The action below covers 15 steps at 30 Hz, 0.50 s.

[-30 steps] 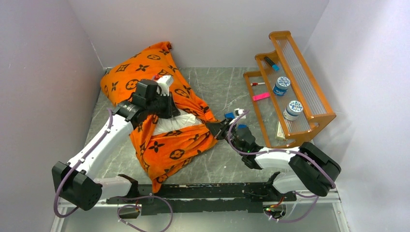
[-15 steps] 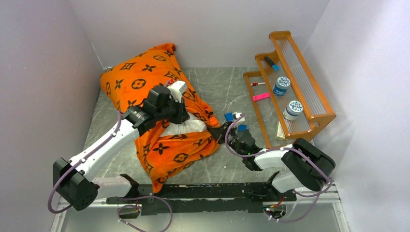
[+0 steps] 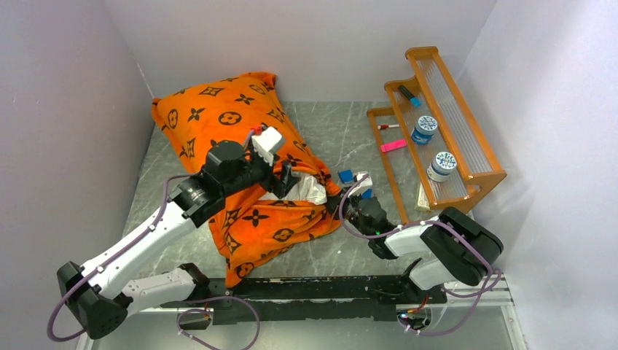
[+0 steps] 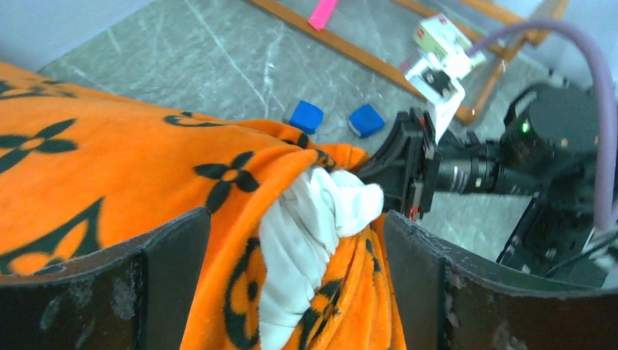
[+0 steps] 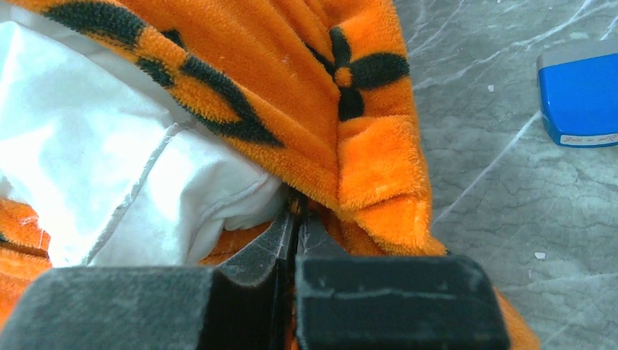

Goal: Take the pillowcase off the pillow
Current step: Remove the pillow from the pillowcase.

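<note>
The orange pillowcase (image 3: 218,117) with dark brown motifs lies on the left half of the table, reaching from the back wall toward the front. At its open end the white pillow (image 3: 302,188) bulges out. My left gripper (image 3: 288,179) is open above that opening. In the left wrist view its jaws (image 4: 295,240) stand wide on either side of the pillow corner (image 4: 321,211) and the pillowcase folds (image 4: 109,168). My right gripper (image 3: 337,204) is shut on the pillowcase edge (image 5: 306,124) beside the pillow (image 5: 80,160), its fingertips (image 5: 295,215) pressed together.
An orange wooden rack (image 3: 444,124) on the right holds two jars, a marker and a pink item. Two small blue blocks (image 3: 345,176) (image 3: 366,192) lie on the grey table beside the right gripper. Walls close in the left, back and right.
My left gripper has opened and let go, and its arm has moved right toward the pillowcase opening. The covered pillow has shifted a little to the right. The right gripper stays shut.
</note>
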Tool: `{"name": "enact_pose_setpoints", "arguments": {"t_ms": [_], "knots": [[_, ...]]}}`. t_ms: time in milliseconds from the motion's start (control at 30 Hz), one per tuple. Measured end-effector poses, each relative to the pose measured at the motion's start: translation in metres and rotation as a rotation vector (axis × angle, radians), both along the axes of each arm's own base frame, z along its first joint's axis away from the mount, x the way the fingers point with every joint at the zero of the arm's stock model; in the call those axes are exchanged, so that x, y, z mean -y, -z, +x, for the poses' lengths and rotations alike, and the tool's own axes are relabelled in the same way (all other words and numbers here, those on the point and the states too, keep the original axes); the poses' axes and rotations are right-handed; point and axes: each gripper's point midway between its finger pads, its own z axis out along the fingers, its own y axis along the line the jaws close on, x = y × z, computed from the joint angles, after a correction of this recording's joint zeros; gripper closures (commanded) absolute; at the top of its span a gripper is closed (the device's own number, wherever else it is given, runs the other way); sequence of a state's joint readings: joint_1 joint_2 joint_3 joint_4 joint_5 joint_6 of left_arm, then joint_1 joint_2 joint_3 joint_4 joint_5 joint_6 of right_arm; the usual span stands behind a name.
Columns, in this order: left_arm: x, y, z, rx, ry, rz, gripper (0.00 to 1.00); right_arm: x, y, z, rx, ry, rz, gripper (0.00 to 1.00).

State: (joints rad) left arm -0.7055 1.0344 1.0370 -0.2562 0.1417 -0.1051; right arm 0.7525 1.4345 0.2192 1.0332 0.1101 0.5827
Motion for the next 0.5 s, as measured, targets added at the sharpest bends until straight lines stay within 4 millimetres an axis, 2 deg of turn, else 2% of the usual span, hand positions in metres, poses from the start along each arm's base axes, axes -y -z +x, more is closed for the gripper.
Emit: {"name": "enact_pose_setpoints", "arguments": {"t_ms": [200, 300, 367, 500], "knots": [[0.026, 0.031, -0.013, 0.049, 0.185, 0.134, 0.05, 0.000, 0.000, 0.000, 0.003, -0.001, -0.002, 1.00], [0.036, 0.041, -0.019, 0.048, 0.272, 0.155, 0.08, 0.001, 0.000, -0.001, 0.004, -0.001, -0.001, 1.00], [0.043, 0.047, -0.025, 0.038, 0.321, 0.160, 0.04, 0.001, 0.000, -0.001, 0.004, -0.001, -0.001, 1.00], [0.056, 0.061, -0.034, 0.028, 0.385, 0.191, 0.03, 0.001, 0.000, -0.001, 0.006, 0.000, 0.001, 1.00]]}}
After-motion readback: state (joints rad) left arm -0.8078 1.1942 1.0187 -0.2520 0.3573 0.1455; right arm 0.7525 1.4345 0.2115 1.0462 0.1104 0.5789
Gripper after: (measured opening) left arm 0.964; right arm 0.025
